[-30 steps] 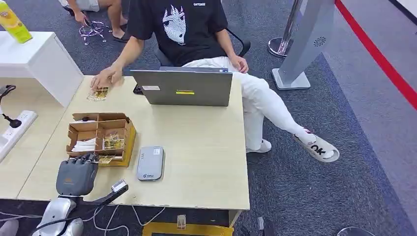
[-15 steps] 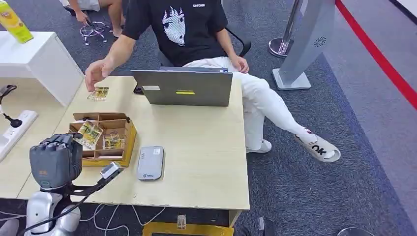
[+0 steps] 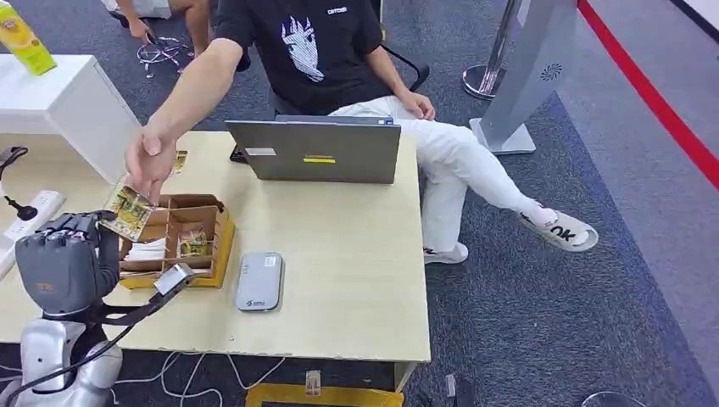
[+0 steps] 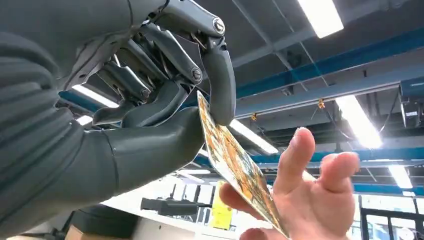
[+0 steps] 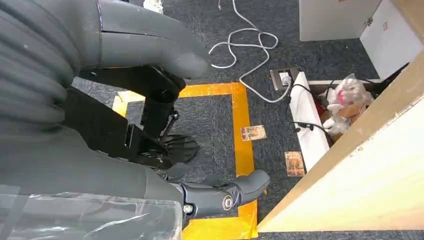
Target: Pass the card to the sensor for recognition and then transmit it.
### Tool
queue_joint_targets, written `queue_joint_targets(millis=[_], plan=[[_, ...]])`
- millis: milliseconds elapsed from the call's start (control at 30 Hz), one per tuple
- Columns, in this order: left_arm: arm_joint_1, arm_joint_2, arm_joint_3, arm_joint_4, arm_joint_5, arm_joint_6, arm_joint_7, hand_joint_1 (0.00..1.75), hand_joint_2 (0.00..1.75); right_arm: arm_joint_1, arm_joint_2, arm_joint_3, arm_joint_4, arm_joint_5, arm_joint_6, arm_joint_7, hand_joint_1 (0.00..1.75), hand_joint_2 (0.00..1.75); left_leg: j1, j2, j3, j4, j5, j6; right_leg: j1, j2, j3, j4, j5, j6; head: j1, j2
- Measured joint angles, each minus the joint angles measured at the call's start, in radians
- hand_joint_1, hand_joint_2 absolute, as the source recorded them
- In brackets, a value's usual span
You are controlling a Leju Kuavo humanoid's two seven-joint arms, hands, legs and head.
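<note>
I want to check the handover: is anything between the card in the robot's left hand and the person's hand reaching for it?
Nothing visible. The left hand pinches the card at one end, and the person's hand is already at the other end. In the head view, the card sits above the cardboard box.

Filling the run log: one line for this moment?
phase: handover | left hand: pinches card | person's hand: touching card | right hand: hanging

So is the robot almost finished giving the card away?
Nearly. The left hand has the card lifted out of the cardboard tray, pinched at one end. A person's hand touches the other end. Left: still pinching. The pictures can't tell whether the grey sensor read it.
</note>
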Motion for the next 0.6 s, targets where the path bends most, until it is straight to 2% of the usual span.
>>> queue_joint_targets(millis=[600], plan=[[0.0, 0.002, 0.0, 0.0, 0.0, 0.0, 0.0, 1.75, 1.75, 0.0, 0.0, -0.001, 0.0, 0.002, 0.0, 0.0, 0.0, 1.75, 0.0, 0.0, 0.0, 0.0, 0.0, 0.0, 0.0, 0.0, 0.0, 0.0, 0.0, 0.0, 0.0, 0.0]])
